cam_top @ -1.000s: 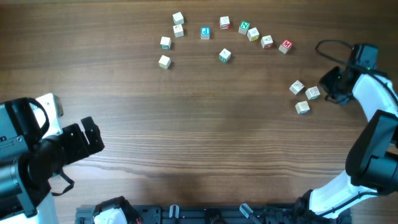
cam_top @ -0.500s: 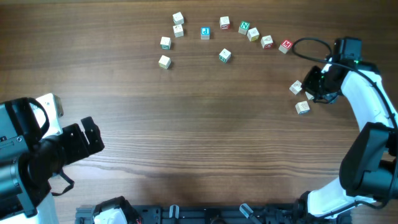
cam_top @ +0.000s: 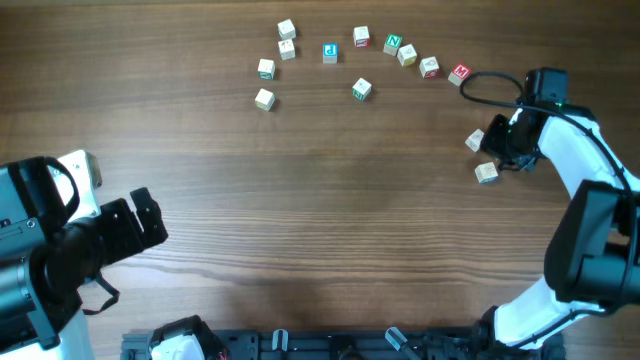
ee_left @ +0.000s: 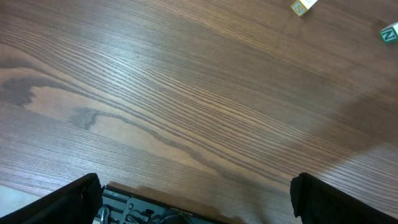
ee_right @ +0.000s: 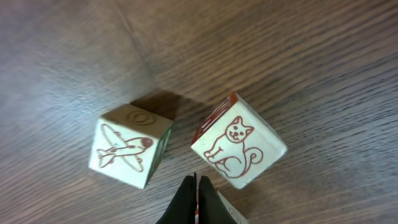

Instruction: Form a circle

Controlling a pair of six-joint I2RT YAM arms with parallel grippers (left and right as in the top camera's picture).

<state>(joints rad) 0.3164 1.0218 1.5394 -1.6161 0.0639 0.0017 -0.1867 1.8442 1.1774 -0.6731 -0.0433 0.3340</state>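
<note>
The circle is an open arc of small pale wooden cubes across the table's far side, from a cube at the left to a red-lettered one. One cube sits inside the arc. Three more lie apart at the right. My right gripper is shut and low between them. In the right wrist view its tips point into the gap between an airplane cube and a cat cube, holding nothing. My left gripper hangs open and empty at the near left.
A black cable loops from the right arm close to the red-lettered cube. A pale cube edge shows beneath the right fingers. A black rail runs along the near edge. Two cubes show far off in the left wrist view.
My right arm has swung left over the group of cubes at the right, and its gripper now covers the middle one. The left arm has not moved.
</note>
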